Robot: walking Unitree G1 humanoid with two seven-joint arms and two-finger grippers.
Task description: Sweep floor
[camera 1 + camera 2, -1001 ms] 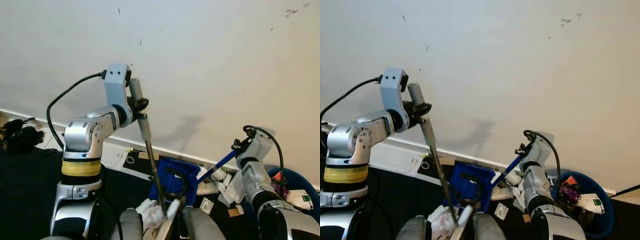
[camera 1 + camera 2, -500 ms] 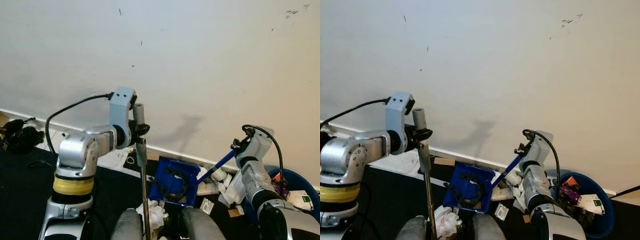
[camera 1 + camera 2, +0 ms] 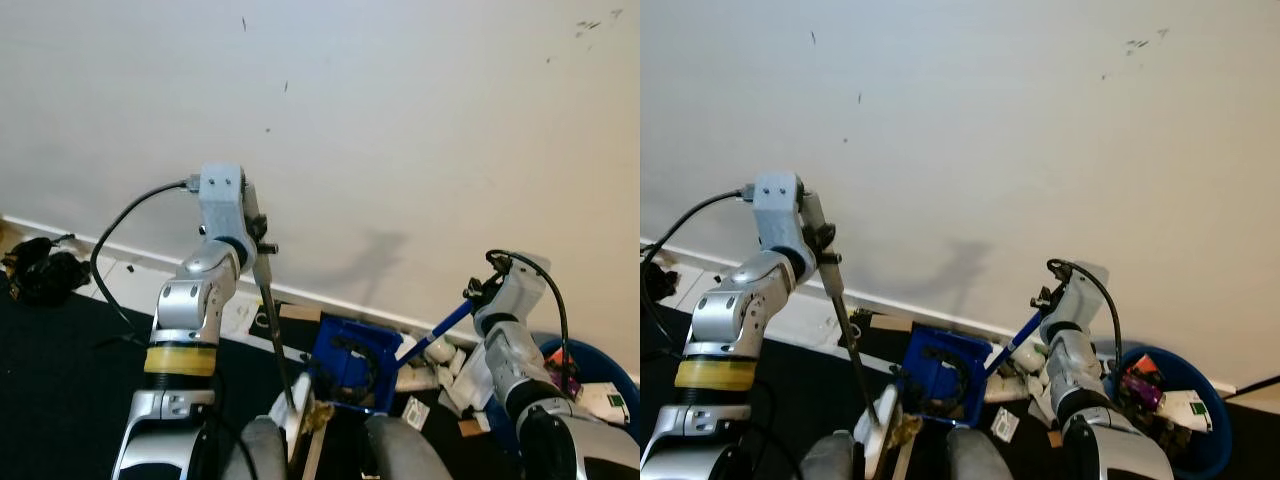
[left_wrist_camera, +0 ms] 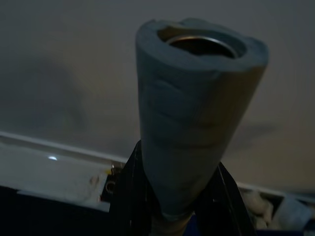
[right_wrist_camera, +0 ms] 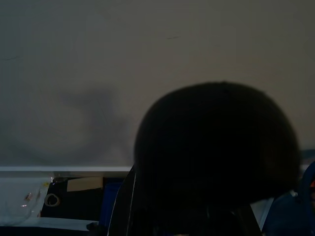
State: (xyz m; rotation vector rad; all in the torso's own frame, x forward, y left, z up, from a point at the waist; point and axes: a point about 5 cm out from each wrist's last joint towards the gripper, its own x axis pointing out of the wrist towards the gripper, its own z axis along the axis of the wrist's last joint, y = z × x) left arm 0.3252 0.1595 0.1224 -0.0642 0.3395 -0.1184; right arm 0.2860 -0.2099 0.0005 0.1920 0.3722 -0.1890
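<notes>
My left gripper (image 3: pixel 260 247) is shut on the grey foam grip of the broom handle (image 4: pixel 197 113), with a black finger (image 4: pixel 129 196) on each side of it. The metal pole (image 3: pixel 274 335) slants down to the pale broom head (image 3: pixel 306 432) between my knees, just in front of the blue dustpan (image 3: pixel 352 366). The dustpan stands tilted on the dark floor by the wall. Its blue handle (image 3: pixel 440 330) rises to my right gripper (image 3: pixel 478 296), which is shut on it; the black end cap (image 5: pixel 216 157) shows in the right wrist view.
White scraps and cartons (image 3: pixel 440 362) lie along the skirting to the right of the dustpan. A blue bin (image 3: pixel 592 362) full of rubbish stands at the right. A black bundle (image 3: pixel 40 272) lies at the far left. The white wall (image 3: pixel 400 120) is close ahead.
The left arm has swung the broom, its grip now leaning toward the wall. The broom head shows where a white paper lump lay. The right arm and dustpan have stayed put.
</notes>
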